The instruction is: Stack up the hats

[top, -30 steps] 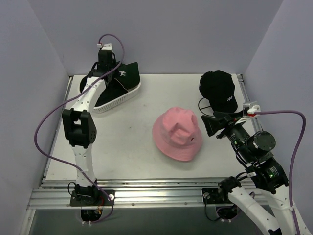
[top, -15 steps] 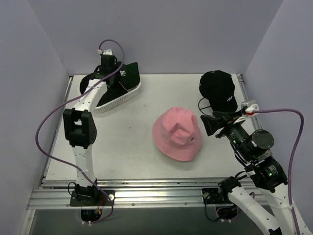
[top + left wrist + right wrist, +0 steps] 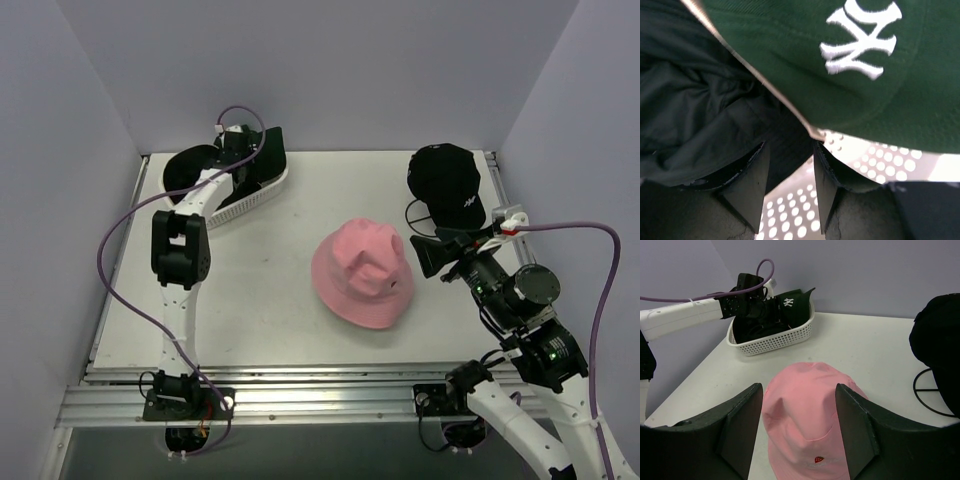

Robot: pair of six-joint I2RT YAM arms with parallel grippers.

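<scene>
The dark green cap (image 3: 890, 90) with a white logo lies in the white mesh basket (image 3: 250, 205) at the back left. My left gripper (image 3: 790, 147) is open inside the basket, its tips right at the cap's brim edge, with dark fabric beside the left finger. In the top view the left gripper (image 3: 243, 152) covers part of the green cap (image 3: 270, 160). The pink bucket hat (image 3: 362, 272) lies mid-table. My right gripper (image 3: 799, 390) is open and empty, just right of the pink hat (image 3: 810, 410). The black cap (image 3: 447, 180) sits on a wire stand. The tan hat is out of view.
The wire stand (image 3: 932, 390) under the black cap (image 3: 937, 337) is at the back right. The basket (image 3: 775, 340) holds the green cap (image 3: 790, 302), with the left arm reaching into it. Purple walls close in the table on three sides.
My left gripper has moved right and down into the basket, over the green cap, now hiding its logo from above. The right arm and the pink hat have hardly moved.
</scene>
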